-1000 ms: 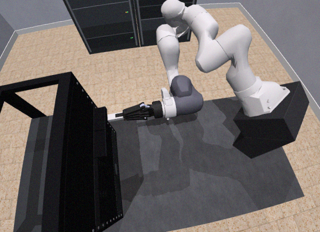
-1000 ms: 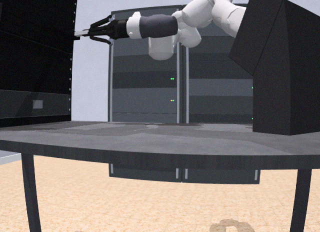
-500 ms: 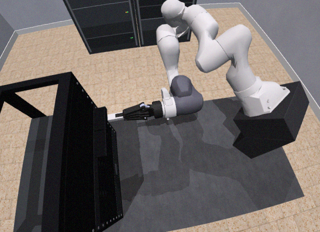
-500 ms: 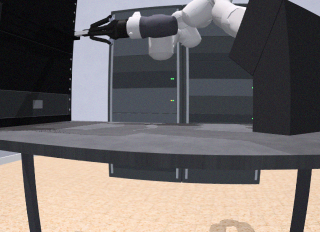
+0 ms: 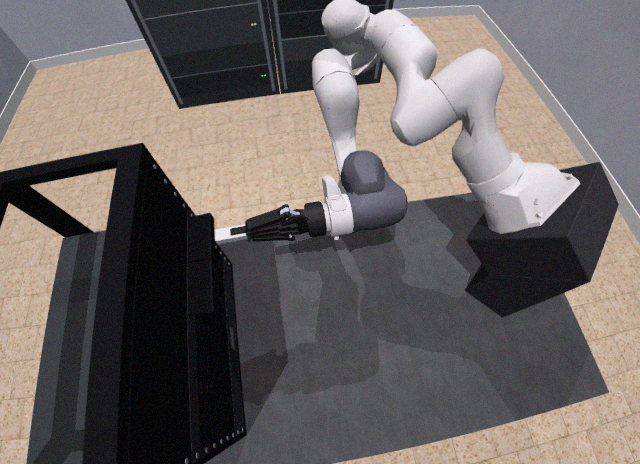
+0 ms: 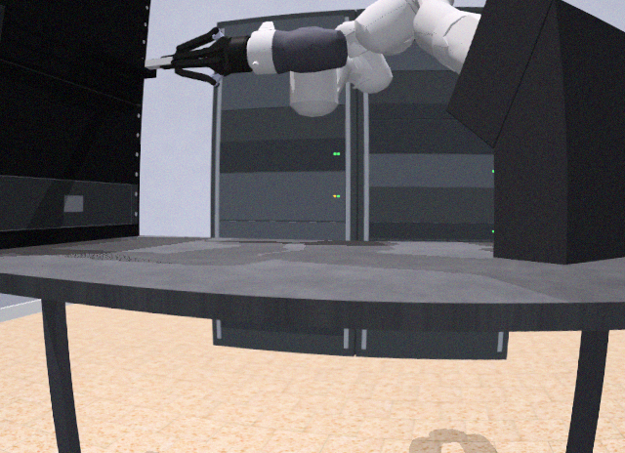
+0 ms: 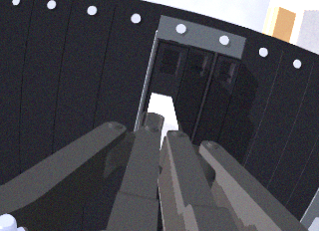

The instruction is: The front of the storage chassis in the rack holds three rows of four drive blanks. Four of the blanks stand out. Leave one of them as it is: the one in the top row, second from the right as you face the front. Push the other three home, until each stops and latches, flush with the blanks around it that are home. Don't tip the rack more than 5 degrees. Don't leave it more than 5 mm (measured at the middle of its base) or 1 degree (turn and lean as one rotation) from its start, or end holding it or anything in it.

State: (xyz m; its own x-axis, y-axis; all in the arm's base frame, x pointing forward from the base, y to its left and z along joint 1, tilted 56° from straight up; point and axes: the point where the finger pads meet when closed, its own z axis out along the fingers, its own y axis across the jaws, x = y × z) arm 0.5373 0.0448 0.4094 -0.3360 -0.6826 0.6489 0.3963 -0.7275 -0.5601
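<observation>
Drive blanks (image 7: 199,87): facing the pincer (image 5: 248,230) (image 6: 175,61) (image 7: 158,111)
Pincer: pointing, shut narrow, at the rack (image 5: 124,273) (image 6: 75,125) (image 7: 65,57)
Risk: off-centre pushing possibly shifting it

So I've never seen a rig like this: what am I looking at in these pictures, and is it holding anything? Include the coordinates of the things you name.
It's a white robot arm (image 5: 338,100) (image 6: 386,21), bolted to a black block (image 5: 522,263) (image 6: 529,196). The top picture looks down from above, the exterior one from the side at about table height, and the wrist one along the fingers from the arm's end. On the dark table (image 5: 439,392) (image 6: 303,314) stand that block and a tall black rack (image 5: 108,294) (image 6: 75,110) (image 7: 75,67). Cabinets (image 5: 217,51) (image 6: 282,196) stand behind. The gripper (image 5: 238,230) (image 6: 175,61) (image 7: 158,111) is shut and points at the rack. A pale bar (image 5: 222,235) (image 6: 157,62) (image 7: 160,104) shows between its tips and the rack; I can't tell what it is, but the gripper is holding it.
</observation>
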